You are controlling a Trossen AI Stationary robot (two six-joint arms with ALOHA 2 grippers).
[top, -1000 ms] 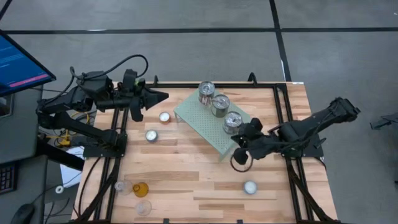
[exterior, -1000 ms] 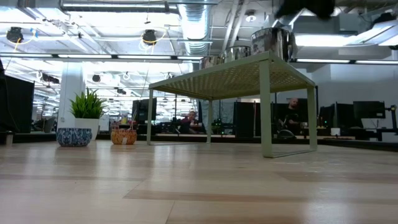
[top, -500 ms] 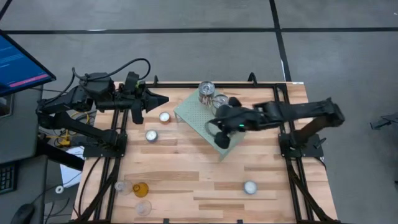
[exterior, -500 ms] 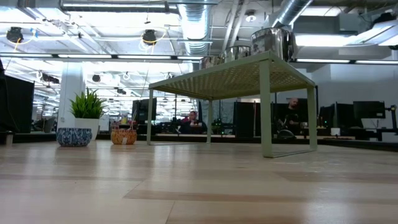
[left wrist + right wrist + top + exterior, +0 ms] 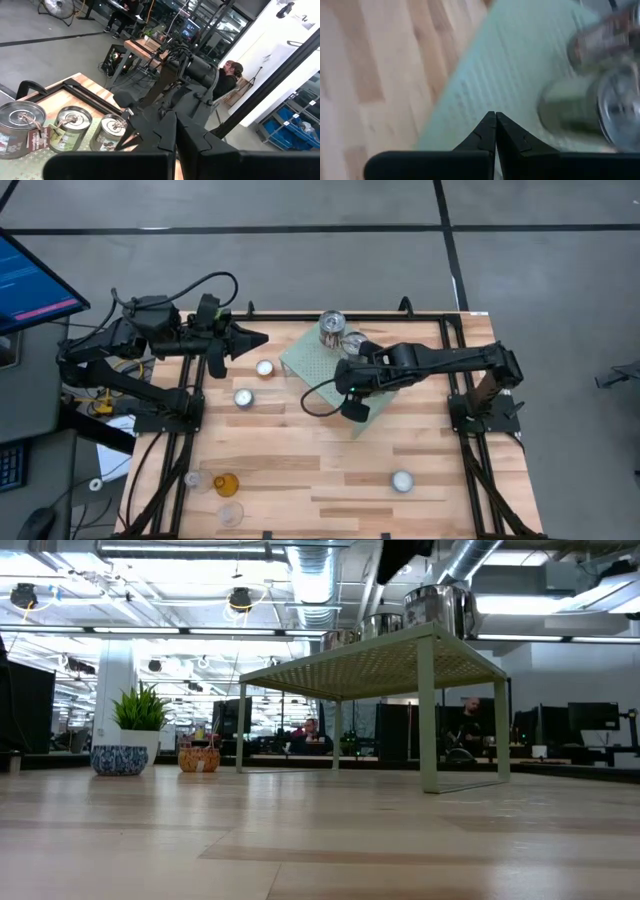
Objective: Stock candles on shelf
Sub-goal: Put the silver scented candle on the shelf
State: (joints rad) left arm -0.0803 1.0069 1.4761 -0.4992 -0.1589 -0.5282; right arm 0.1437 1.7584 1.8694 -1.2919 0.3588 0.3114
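Note:
The mint-green perforated shelf [image 5: 322,370] stands on its legs slantwise at the table's far middle. Three silver candle tins [image 5: 70,127] stand in a row on its far end; in the high view one tin [image 5: 332,326] shows whole and my right arm covers much of the others. My right gripper [image 5: 352,412] is shut and slants down over the shelf's near part [image 5: 520,65], holding nothing. My left gripper [image 5: 262,337] is shut, held level high over the table's far left, pointing toward the shelf. White tealights [image 5: 264,367] [image 5: 243,397] [image 5: 402,480] rest on the wood.
Two clear glass holders [image 5: 195,478] [image 5: 230,513] and an amber one [image 5: 226,483] stand at the near left corner. A cable loop [image 5: 318,402] hangs from my right arm beside the shelf. The low view shows a potted plant [image 5: 138,730] behind the table.
My right gripper has swung from the shelf's near right end toward the table's left, rising a little and turning, and now hangs over the shelf. It has stayed shut. The tins and the shelf have kept their places.

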